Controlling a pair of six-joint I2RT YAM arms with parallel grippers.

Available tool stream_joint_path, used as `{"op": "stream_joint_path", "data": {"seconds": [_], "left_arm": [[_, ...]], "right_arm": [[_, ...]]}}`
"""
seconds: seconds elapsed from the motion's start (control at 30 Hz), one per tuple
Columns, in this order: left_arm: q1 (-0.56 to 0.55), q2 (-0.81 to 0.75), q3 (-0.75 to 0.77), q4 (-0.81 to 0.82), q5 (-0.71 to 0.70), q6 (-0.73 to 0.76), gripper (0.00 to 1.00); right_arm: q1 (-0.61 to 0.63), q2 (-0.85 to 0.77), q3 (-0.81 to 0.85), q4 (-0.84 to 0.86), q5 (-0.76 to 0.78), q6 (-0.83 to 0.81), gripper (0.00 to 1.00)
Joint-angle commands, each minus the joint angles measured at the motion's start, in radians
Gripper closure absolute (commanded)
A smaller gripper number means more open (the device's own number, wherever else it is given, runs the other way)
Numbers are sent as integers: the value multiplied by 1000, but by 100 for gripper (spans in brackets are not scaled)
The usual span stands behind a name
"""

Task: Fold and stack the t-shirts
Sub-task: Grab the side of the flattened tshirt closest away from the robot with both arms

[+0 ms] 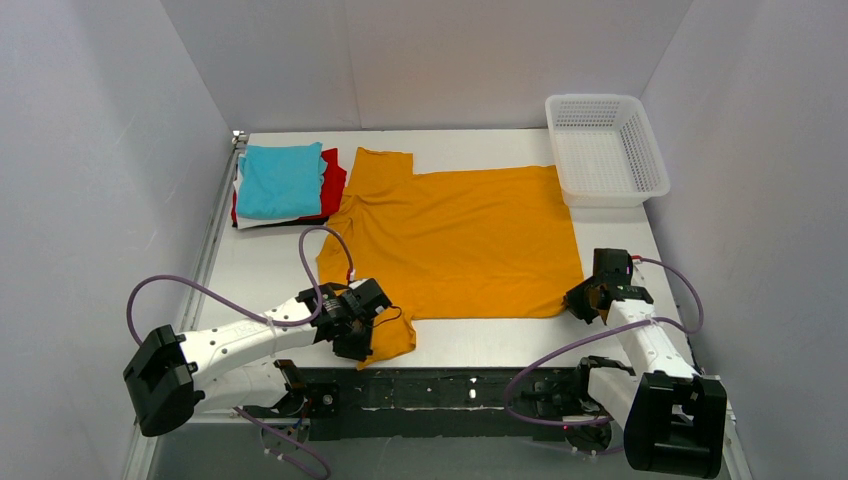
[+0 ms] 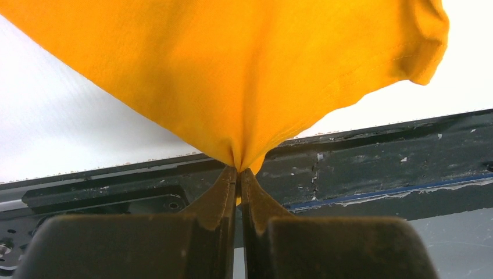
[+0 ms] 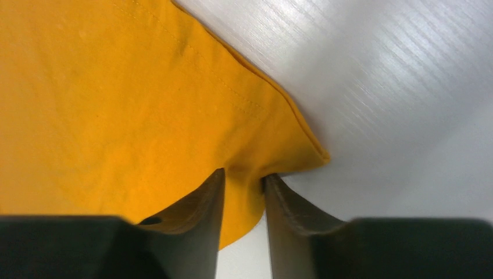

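Note:
A large mustard-orange t-shirt point(image 1: 460, 240) lies spread flat across the middle of the table. My left gripper point(image 1: 362, 335) is shut on its near left sleeve; in the left wrist view the cloth point(image 2: 244, 75) bunches into the closed gripper point(image 2: 238, 171) over the table's front edge. My right gripper point(image 1: 582, 300) is at the shirt's near right corner, and in the right wrist view that gripper point(image 3: 243, 174) pinches the hem corner point(image 3: 290, 151). At the far left sits a stack of folded t-shirts: turquoise point(image 1: 282, 178) on top, then red point(image 1: 333, 180), with white and black edges below.
A white mesh basket point(image 1: 556, 112) stands at the far right corner, just beyond the shirt. The black front rail point(image 1: 450, 385) runs along the near edge between the arm bases. White walls enclose the table on three sides.

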Motion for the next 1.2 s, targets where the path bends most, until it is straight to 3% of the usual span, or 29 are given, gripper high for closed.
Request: {"op": "stream_joint_path", "data": {"seconds": [0.0, 0.1, 0.47, 0.67, 0.9, 1.0, 1.17], "left_arm": [[-2, -12, -11, -144, -19, -15, 100], [-2, -16, 4, -169, 1, -19, 100], [-3, -154, -67, -257, 158, -122, 100], [-4, -148, -63, -239, 172, -115, 100], [7, -78, 65, -181, 113, -51, 100], [29, -30, 150, -204, 11, -28, 100], [137, 80, 311, -199, -30, -9, 100]], "right_arm": [[-4, -15, -42, 3, 12, -11, 88], [-3, -69, -44, -37, 18, -13, 99], [-3, -300, -55, -264, -53, -3, 99], [-3, -377, -70, -280, -86, 22, 99], [-3, -281, 40, -242, -128, -70, 99], [-2, -178, 120, -241, -156, -155, 99], [-3, -4, 239, -222, -219, -204, 99]]}}
